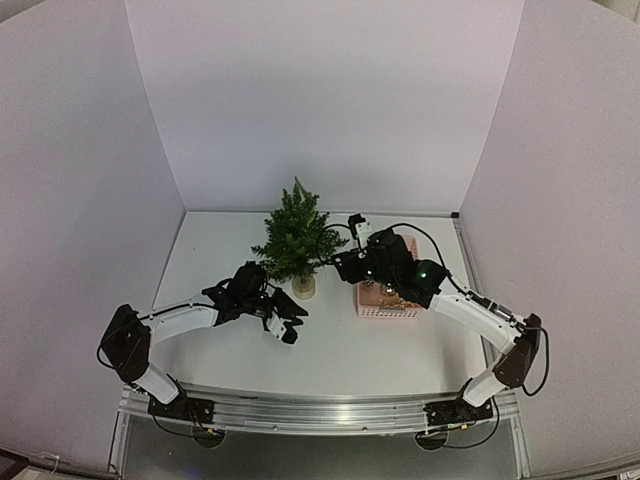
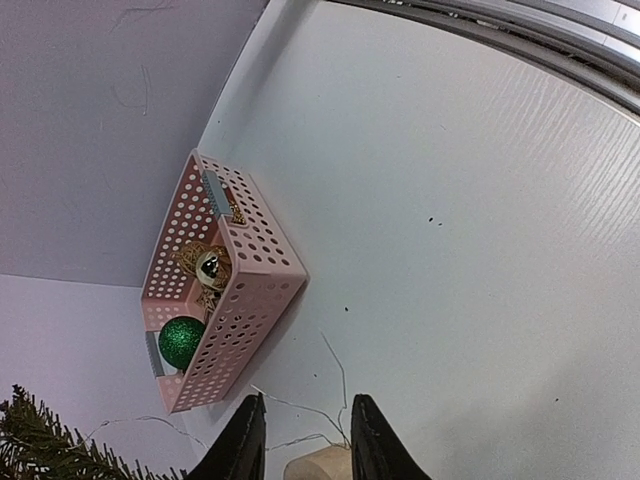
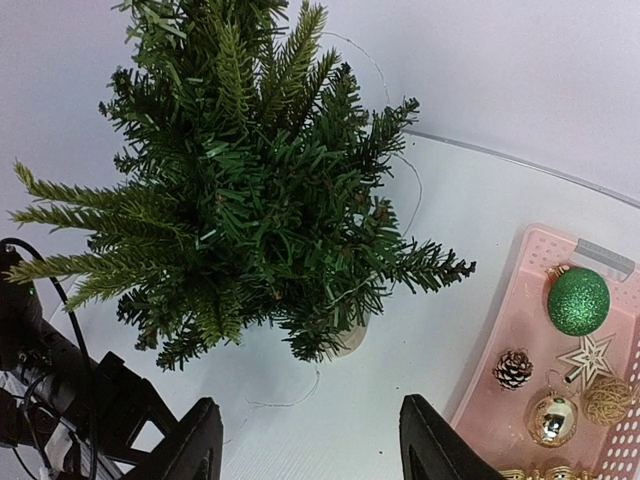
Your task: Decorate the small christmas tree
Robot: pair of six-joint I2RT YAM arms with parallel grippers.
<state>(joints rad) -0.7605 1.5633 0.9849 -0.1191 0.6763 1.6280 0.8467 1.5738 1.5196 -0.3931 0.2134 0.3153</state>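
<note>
The small christmas tree (image 1: 296, 238) stands mid-table on its tan base (image 1: 303, 287); it fills the right wrist view (image 3: 240, 200). A thin wire (image 3: 291, 403) trails from its branches onto the table. My left gripper (image 1: 288, 325) is low at the tree's near-left. In the left wrist view its jaws (image 2: 308, 398) stand narrowly apart around the loose wire (image 2: 345, 385), not touching it, with the tan base (image 2: 320, 465) just behind. My right gripper (image 1: 338, 262) hovers to the right of the tree, open and empty (image 3: 310, 402).
A pink perforated basket (image 1: 390, 300) sits right of the tree, under my right arm. It holds a green glitter ball (image 3: 577, 301), a gold bauble (image 3: 551, 420), a pine cone (image 3: 513, 368), a star (image 3: 587, 357) and a twine ball (image 3: 606, 398). White walls enclose the table.
</note>
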